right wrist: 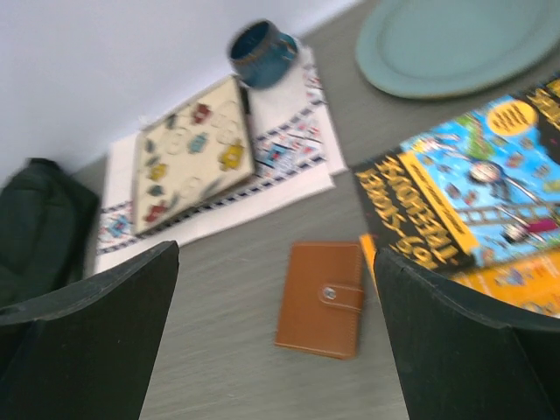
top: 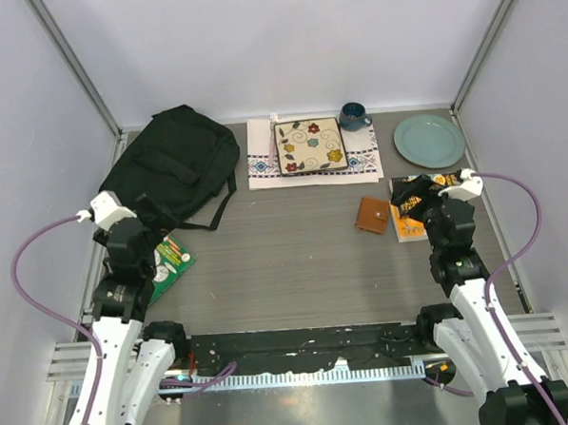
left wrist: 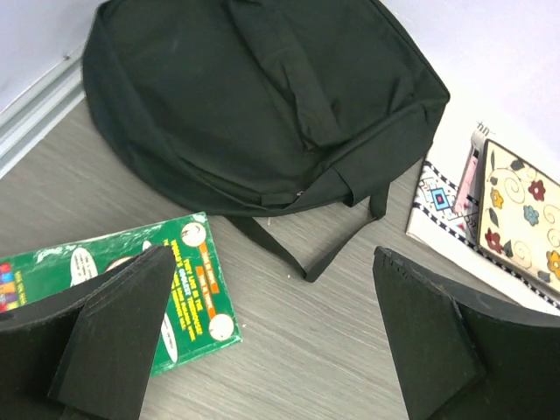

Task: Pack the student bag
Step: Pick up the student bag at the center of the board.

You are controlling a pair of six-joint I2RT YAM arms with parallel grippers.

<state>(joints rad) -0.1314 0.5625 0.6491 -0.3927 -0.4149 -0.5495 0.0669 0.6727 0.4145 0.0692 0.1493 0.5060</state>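
Left wrist view: student bag (left wrist: 262,105) lies beyond the gaping left jaws.

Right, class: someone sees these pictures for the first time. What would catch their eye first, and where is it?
The big black student bag dominates, lying at the far left of the table with a strap trailing toward the middle. Next comes the flower-patterned square plate on a patterned cloth at the far middle, with a pale green plate at the far right. Nearer, right of centre, lies a small brown wallet.
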